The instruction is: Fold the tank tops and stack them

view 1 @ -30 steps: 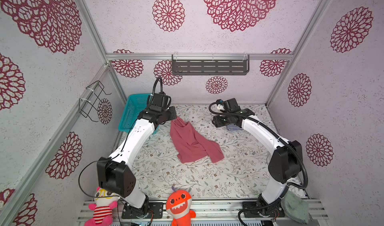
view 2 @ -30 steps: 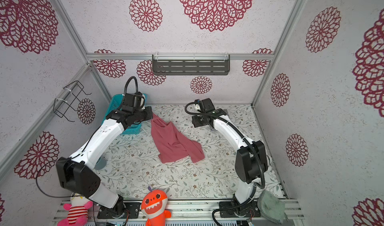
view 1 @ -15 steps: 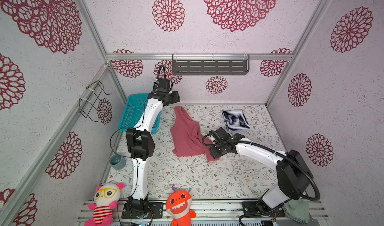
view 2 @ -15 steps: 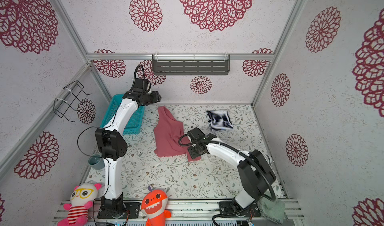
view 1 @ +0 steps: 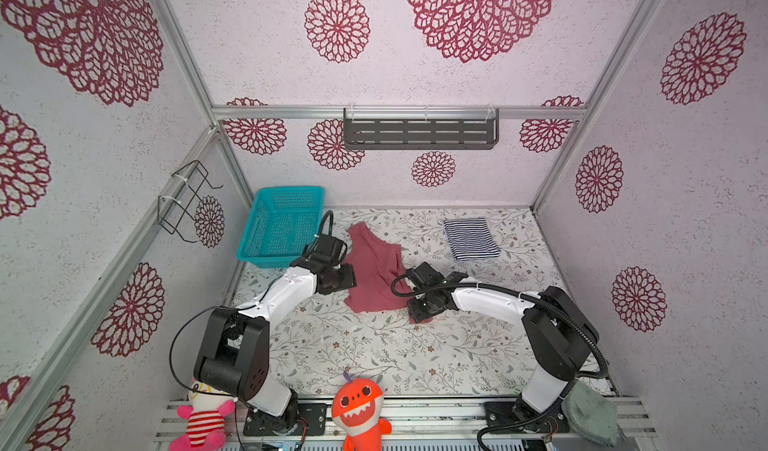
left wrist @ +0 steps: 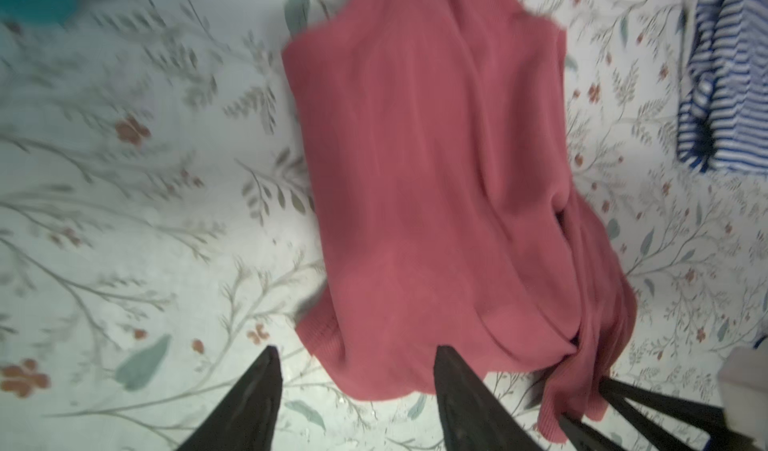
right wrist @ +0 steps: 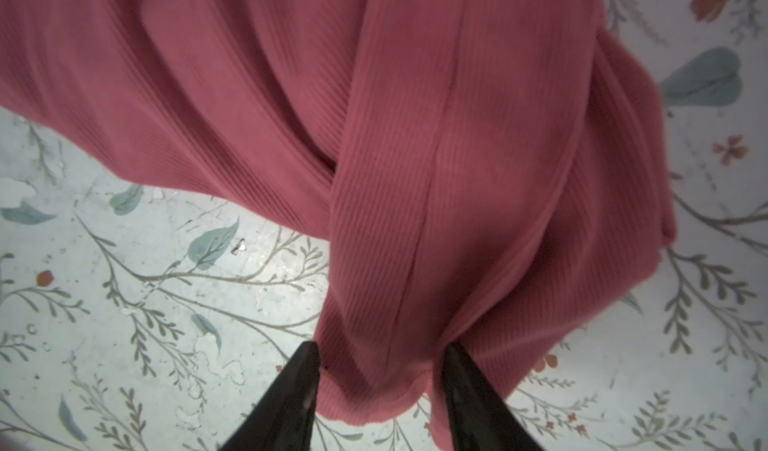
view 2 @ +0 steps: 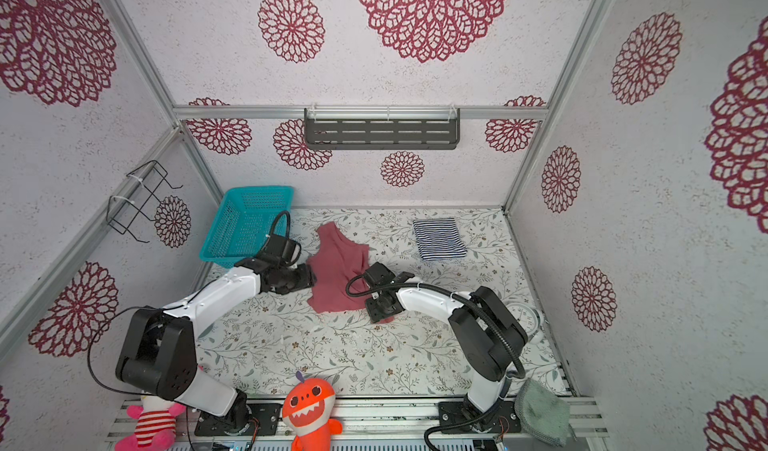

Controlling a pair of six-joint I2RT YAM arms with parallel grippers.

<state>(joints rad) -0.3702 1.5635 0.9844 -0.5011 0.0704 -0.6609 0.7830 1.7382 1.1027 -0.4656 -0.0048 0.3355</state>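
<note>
Folding looks half done: the striped top (view 1: 469, 239) sits folded back right, and the red top (view 1: 374, 270) lies rumpled mid-table. The left gripper (left wrist: 357, 347) gapes at 1 hem corner. The right gripper (right wrist: 381, 344) straddles bunched hem, grip unclear. Next, probably: pinch both corners, spread flat.

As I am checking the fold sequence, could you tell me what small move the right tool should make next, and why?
Probably close the right tool on the dusty rose ribbed tank top: its jaws stand apart astride the bunched hem, with nothing visibly pinched yet. The left tool stands open near the other hem corner.
</note>
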